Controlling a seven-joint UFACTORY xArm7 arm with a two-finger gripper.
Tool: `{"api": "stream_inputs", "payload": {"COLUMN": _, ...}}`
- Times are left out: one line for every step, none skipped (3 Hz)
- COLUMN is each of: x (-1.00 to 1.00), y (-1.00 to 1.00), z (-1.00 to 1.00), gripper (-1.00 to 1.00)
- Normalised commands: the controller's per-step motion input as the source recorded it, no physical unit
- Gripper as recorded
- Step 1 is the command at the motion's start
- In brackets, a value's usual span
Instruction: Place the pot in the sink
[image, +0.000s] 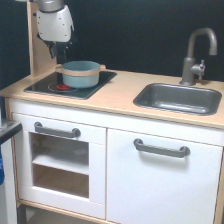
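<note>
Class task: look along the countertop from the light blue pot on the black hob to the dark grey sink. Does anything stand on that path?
Nothing visible does. The small round light blue pot sits on the black hob; bare light wood countertop runs to the rectangular dark grey sink. The grey tap stands behind the basin, off the path.

Light wood countertop (120, 92) carries a black hob (70, 82) at the exterior view's left and a dark grey sink (179, 97) set in at the right, well apart. Grey faucet (196, 55) stands behind the sink. Blue pot (80, 73) sits on the hob.
</note>
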Motion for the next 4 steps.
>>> {"api": "stream_inputs", "payload": {"x": -0.06, "y": 0.31, "z": -0.96, "gripper": 1.0}}
{"api": "stream_inputs", "payload": {"x": 0.03, "y": 0.21, "z": -0.96, "gripper": 1.0}}
{"api": "stream_inputs", "payload": {"x": 0.18, "y": 0.12, "z": -0.9, "gripper": 0.97}}
{"api": "stream_inputs", "payload": {"x": 0.26, "y": 0.07, "z": -0.71, "gripper": -0.23}}
